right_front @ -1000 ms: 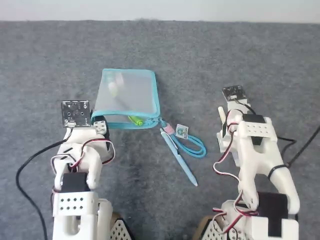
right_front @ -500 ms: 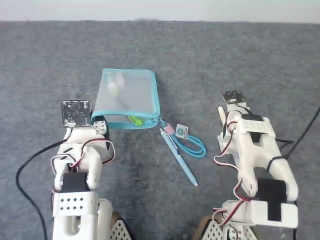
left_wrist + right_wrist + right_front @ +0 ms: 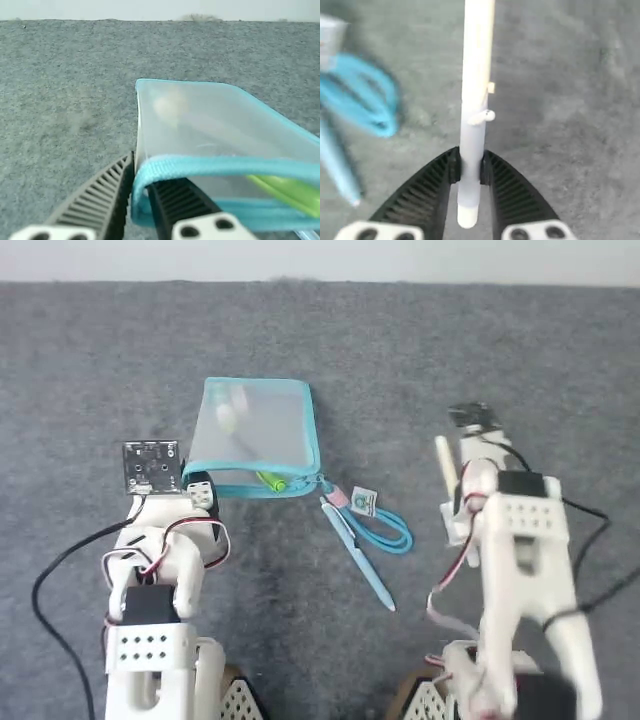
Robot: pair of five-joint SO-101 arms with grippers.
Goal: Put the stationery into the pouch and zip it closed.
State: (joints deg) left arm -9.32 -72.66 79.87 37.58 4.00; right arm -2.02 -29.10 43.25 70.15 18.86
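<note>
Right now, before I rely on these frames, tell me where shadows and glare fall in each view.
High view: soft, even light, with a thin shadow along the blue pen and darker carpet beside the arms. Left wrist view: the pouch, pinched in the left claw, has a mild sheen and no hard glare. Right wrist view: the white pen in the right claw is brightly lit, and a dark shadow edges the blue cord loop.

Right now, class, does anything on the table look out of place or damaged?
Nothing looks damaged or spilled. One blue pen lies loose beside the pouch, not in it; the right gripper holds a white pen.
</note>
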